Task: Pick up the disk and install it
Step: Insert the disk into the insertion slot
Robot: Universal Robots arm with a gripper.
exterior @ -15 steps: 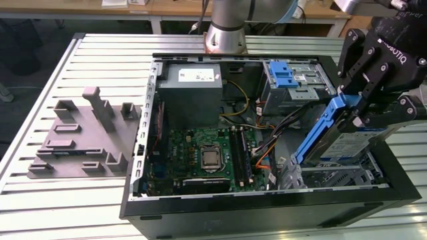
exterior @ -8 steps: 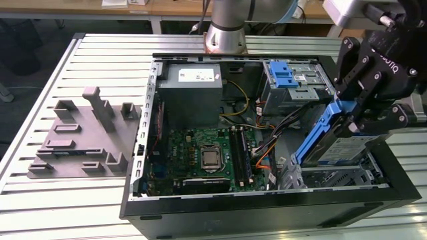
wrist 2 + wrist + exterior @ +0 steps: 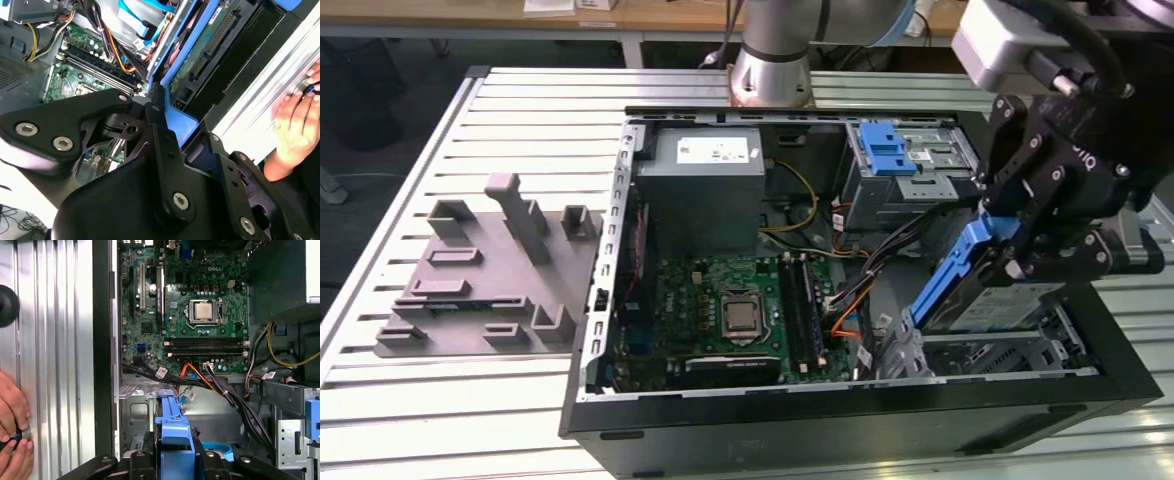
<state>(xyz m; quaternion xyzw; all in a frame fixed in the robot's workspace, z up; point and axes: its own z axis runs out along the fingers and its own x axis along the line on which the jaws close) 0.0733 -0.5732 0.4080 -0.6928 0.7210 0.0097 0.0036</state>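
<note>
One disk (image 3: 983, 290) is held clamped on edge in the gripper (image 3: 1025, 255), tilted above the open computer case (image 3: 854, 405), lined up with its drive bay (image 3: 1001, 355).

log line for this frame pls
gripper: shut on disk | disk: tilted, above drive bay of open PC case | hand: on table

The disk (image 3: 987, 290) is partly hidden behind the black hand (image 3: 1027, 255) in the exterior view, while a person's hand (image 3: 12, 430) is cut off at the first wrist view's edge.
</note>
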